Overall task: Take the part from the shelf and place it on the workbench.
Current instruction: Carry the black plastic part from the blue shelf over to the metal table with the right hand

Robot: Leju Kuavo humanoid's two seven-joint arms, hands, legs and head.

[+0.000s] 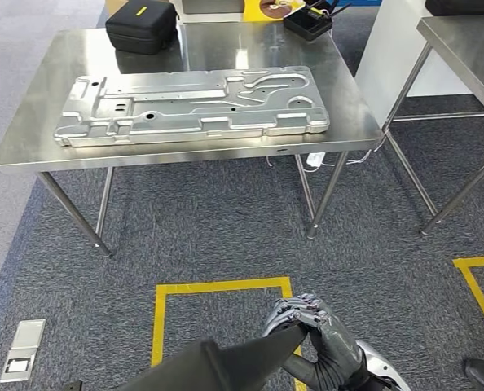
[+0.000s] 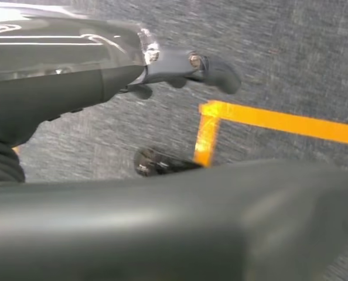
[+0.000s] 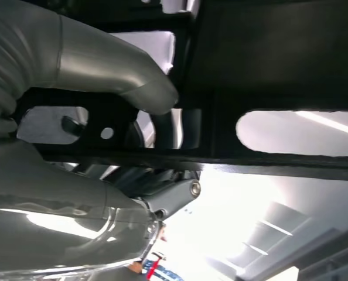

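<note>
- While the right hand (image 1: 326,338) grips a dark flat part (image 1: 227,366), carrying is under way; the left hand's (image 2: 181,67) grip is unclear.
- Steel workbench (image 1: 37,138) at twelve o'clock awaits; placing remains.

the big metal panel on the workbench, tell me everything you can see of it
The stamped metal panel is a long, flat, silvery sheet, pressed with raised ribs, channels, round holes and cutouts, and notched along its near edge. It lies flat on the steel workbench, lengthwise along it, taking up most of the length. A black case sits behind it, apart. No hand touches it.
</note>
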